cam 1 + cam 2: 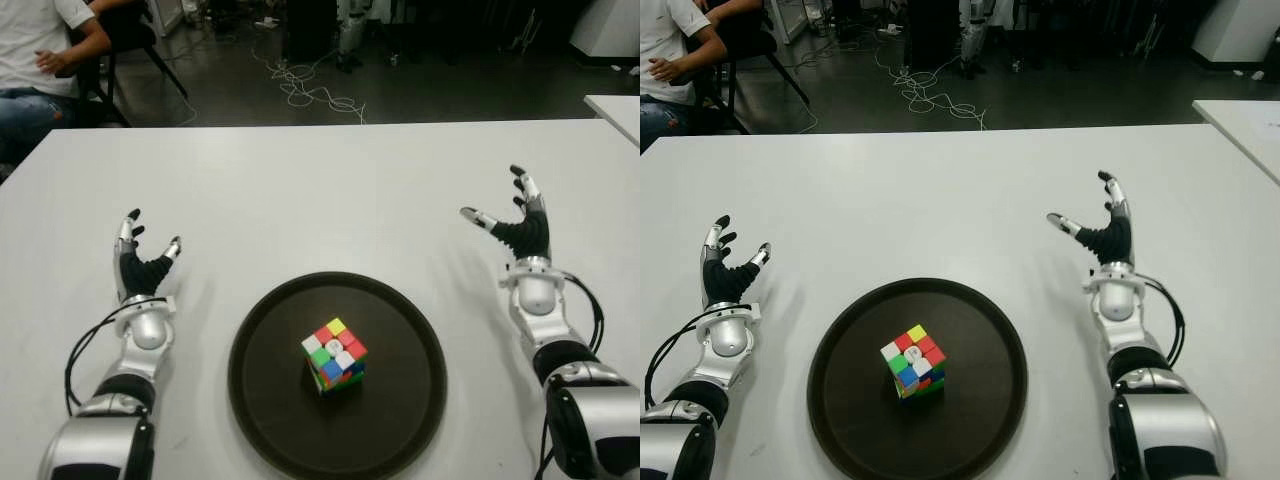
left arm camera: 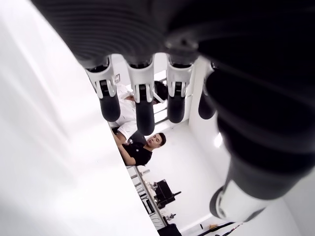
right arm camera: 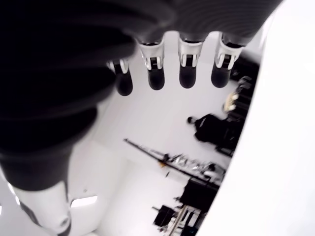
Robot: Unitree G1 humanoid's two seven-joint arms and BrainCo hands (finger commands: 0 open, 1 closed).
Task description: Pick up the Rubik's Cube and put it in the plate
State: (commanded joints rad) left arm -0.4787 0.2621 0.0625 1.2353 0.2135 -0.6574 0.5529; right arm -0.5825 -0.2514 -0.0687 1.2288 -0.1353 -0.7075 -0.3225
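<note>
Directly ahead of you was a white table (image 1: 330,190), seen from the robot's head looking forward and down. Starting at the far left, a person (image 1: 40,60) in a white shirt and jeans sat on a chair beyond the table's back edge, only partly in view. Closer to you on the left, your left hand (image 1: 140,262) showed over the tabletop, well to the left of the plate; I could not tell whether it touched the table. Its fingers (image 2: 143,105) were extended and spread, thumb apart, holding nothing; its wrist view showed the same straight fingertips with nothing between them.

Moving to the middle, a round dark plate (image 1: 270,420) lay flat on the table near its front edge, between your two arms. The cube (image 1: 334,354) sat inside the plate, close to its centre, resting on the plate's floor with a corner turned toward you. Neither hand touched it.

Further right, your right hand (image 1: 518,222) showed over the table, to the right of the plate and a little farther back than the left one. Its fingers (image 3: 188,73) were also straight and spread, thumb out to the side, empty. Behind the table, tangled cables (image 1: 310,90) lay on the dark floor.
</note>
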